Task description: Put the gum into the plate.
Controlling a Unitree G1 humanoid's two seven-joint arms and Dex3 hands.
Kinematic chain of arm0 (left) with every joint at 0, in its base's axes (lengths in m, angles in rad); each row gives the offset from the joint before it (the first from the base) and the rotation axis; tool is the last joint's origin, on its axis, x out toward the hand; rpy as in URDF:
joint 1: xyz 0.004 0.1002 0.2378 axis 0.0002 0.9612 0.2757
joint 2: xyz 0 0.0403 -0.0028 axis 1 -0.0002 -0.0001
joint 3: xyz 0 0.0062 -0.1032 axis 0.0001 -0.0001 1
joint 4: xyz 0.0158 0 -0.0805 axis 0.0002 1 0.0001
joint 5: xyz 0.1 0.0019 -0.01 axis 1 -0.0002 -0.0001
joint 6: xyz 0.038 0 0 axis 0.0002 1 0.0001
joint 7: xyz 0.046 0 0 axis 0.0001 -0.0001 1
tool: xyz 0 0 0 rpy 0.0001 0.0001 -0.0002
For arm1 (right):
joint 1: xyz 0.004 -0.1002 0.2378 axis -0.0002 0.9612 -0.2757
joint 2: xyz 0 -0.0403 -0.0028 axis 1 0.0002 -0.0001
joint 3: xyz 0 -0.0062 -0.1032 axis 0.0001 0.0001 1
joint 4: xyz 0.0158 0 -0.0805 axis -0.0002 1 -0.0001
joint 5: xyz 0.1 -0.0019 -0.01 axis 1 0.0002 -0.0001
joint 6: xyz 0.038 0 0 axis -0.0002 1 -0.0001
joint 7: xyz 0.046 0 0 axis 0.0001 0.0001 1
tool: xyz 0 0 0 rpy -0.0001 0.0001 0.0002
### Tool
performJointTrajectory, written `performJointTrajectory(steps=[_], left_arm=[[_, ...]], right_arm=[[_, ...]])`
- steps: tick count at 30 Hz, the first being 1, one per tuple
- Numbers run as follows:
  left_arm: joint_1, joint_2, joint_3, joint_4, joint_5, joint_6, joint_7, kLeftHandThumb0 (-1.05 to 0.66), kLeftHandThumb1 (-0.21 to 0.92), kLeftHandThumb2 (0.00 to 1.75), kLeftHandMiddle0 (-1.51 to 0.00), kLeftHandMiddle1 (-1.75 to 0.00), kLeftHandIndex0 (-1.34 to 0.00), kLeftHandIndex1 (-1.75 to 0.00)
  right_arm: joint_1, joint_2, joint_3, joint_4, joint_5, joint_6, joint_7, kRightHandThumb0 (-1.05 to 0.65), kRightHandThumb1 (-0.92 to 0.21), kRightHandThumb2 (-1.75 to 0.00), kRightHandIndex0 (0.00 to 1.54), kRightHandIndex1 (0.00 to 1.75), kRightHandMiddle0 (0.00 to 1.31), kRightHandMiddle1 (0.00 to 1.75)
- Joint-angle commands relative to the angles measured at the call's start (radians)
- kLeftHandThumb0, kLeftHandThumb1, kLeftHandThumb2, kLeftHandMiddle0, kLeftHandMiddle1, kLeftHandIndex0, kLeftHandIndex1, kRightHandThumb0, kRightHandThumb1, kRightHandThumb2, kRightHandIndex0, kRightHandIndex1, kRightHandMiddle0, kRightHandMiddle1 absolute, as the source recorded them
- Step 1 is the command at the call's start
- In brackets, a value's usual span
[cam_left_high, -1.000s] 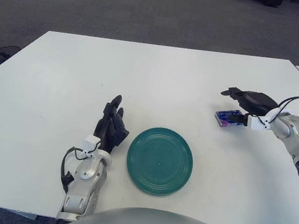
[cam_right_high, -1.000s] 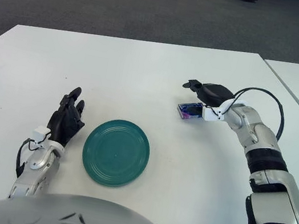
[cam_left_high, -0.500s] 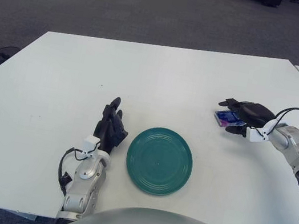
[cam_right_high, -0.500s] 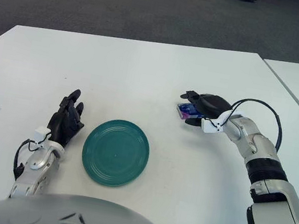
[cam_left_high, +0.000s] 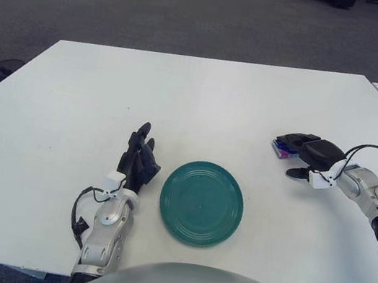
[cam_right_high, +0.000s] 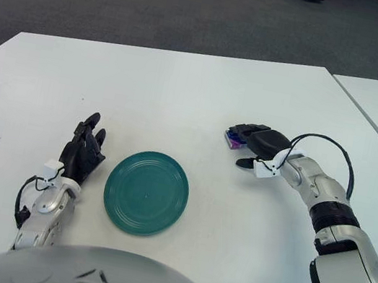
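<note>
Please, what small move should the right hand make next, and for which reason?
Probably it should close its fingers on the gum before any lift. The right hand lies over the pack with fingers draped on top and the thumb still apart, and the gum lies flat on the table, well right of the green plate. The left hand shows beside the plate, on its left.

- White table (cam_left_high: pixel 205 93), under both hands.
- Green plate (cam_left_high: pixel 202 202) lies on it, just right of the left hand (cam_left_high: pixel 137 165).
- Gum pack (cam_left_high: pixel 283 149) lies on it beneath the right hand's (cam_left_high: pixel 311 152) fingers.
</note>
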Motion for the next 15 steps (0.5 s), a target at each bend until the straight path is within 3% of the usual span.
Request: performJointTrajectory(steps=[1, 15], left_arm=[[-0.014, 0.0, 0.002, 0.006, 0.004, -0.014, -0.004, -0.9, 0.92, 1.02, -0.25, -0.01, 0.0, -0.49], [-0.008, -0.002, -0.013, -0.01, 0.01, -0.013, -0.009, -0.9, 0.92, 1.02, -0.24, 0.0, 0.0, -0.45]], right_arm=[[-0.038, 0.023, 0.025, 0.035, -0.022, 0.014, -0.019, -0.84, -0.92, -0.59, 0.21, 0.0, 0.0, 0.36], [-0.14, 0.073, 0.098, 0.161, -0.066, 0.05, -0.087, -0.83, -0.92, -0.64, 0.21, 0.0, 0.0, 0.34]])
